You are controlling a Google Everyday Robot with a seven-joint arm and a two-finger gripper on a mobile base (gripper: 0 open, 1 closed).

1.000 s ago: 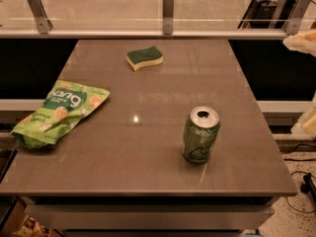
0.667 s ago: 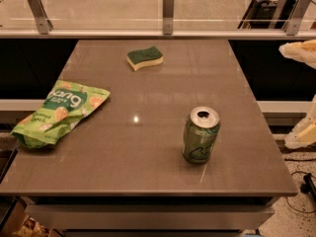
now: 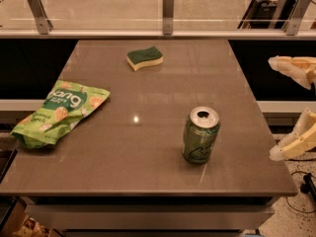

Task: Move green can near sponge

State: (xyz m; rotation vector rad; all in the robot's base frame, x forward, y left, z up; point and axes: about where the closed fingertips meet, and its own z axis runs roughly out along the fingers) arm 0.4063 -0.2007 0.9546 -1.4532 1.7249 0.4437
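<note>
The green can (image 3: 201,135) stands upright on the grey table (image 3: 148,107), right of centre toward the front, its silver top and pull-tab opening showing. The sponge (image 3: 144,58), dark green over pale yellow foam, lies at the far middle of the table. My gripper (image 3: 280,107) is at the right edge of the camera view, off the table's right side and to the right of the can. Its two pale fingers (image 3: 291,68) are spread wide apart and hold nothing.
A flat green snack bag (image 3: 59,111) lies at the table's left edge. A glass railing with metal posts (image 3: 168,11) runs behind the table. Dark cables (image 3: 308,186) lie on the floor at the lower right.
My gripper has moved left, further into view from the right edge, toward the can. The can, sponge and bag have not moved.
</note>
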